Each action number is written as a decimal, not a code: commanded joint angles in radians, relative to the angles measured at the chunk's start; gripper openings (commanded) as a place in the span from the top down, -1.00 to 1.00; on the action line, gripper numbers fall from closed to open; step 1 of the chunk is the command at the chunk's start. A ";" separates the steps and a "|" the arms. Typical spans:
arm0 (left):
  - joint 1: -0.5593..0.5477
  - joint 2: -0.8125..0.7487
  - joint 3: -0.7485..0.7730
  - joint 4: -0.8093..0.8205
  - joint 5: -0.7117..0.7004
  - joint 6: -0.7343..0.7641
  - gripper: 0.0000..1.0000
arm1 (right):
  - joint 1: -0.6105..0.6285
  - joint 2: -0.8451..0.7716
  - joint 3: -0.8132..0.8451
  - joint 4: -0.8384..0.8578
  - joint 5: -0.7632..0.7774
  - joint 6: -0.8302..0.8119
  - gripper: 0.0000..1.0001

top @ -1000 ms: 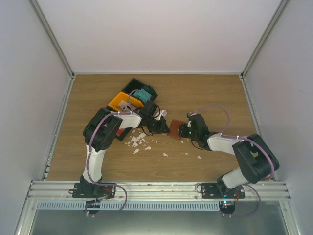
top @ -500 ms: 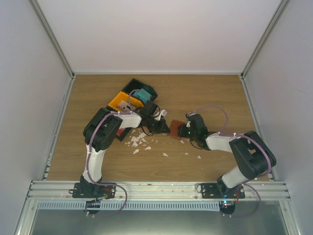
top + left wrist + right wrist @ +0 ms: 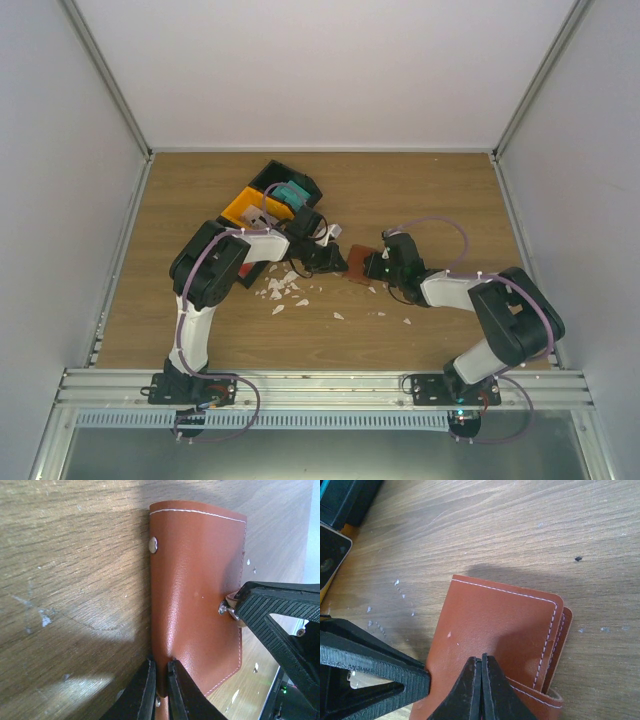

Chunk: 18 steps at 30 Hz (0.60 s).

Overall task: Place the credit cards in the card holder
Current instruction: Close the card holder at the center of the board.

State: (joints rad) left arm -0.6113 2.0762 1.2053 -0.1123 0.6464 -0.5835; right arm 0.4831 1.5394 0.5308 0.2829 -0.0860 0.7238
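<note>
Card holder [image 3: 195,590]: folded, lying on table [image 3: 420,190].
Left gripper [image 3: 160,682]: clamped on 1 edge.
Right gripper [image 3: 481,680]: clamped on opposite edge.

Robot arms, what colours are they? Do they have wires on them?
Both the left arm and the right arm have chunky black joints joined by white tube sections, with a thin lilac cable looping along each. The left gripper and right gripper are black, with two slim pointed fingers whose pads are ribbed.
</note>
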 commanded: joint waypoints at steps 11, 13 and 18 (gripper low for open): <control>-0.016 0.044 -0.037 -0.093 -0.108 0.018 0.78 | 0.008 0.044 -0.009 0.017 -0.024 -0.013 0.99; -0.017 0.045 -0.038 -0.092 -0.107 0.016 0.78 | 0.006 0.056 -0.013 0.018 -0.027 -0.017 0.99; -0.018 0.045 -0.041 -0.089 -0.107 0.016 0.78 | 0.015 0.091 -0.012 0.025 -0.028 -0.021 0.99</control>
State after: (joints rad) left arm -0.6113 2.0766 1.2053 -0.1123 0.6460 -0.5835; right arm 0.4828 1.5776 0.5312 0.3370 -0.0887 0.7181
